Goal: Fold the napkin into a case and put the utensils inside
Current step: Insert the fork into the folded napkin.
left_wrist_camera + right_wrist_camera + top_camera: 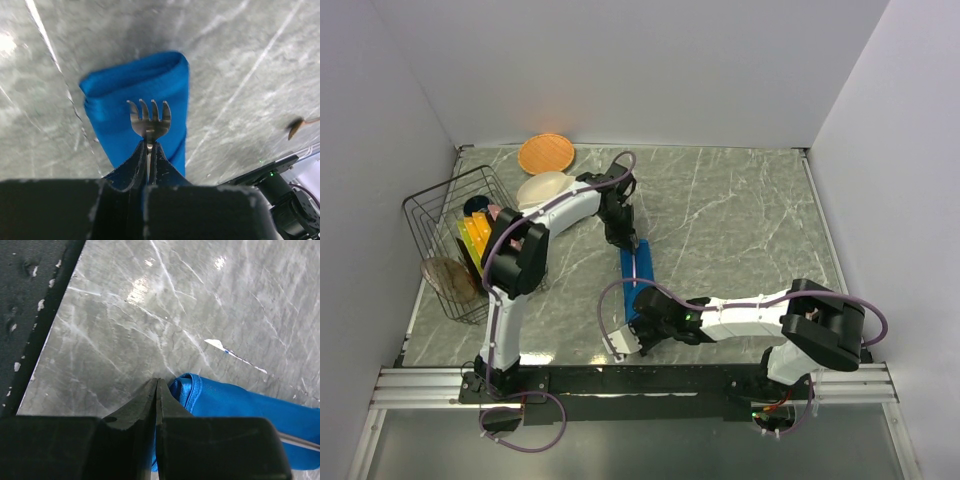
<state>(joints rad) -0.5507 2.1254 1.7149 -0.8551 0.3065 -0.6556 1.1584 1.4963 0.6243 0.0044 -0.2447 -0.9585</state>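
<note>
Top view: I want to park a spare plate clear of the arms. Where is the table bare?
Bare table right of the case, between back wall and right arm. Crowded on the left: wire basket, orange plate, white dish, left arm.

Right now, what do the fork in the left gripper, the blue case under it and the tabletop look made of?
The fork: metal, likely steel; grey polished tines with glints. The case: thin cloth, slight satin sheen, soft rolled folds. The tabletop: marble-look grey with white veins, glossy; real stone or laminate, cannot tell.
</note>
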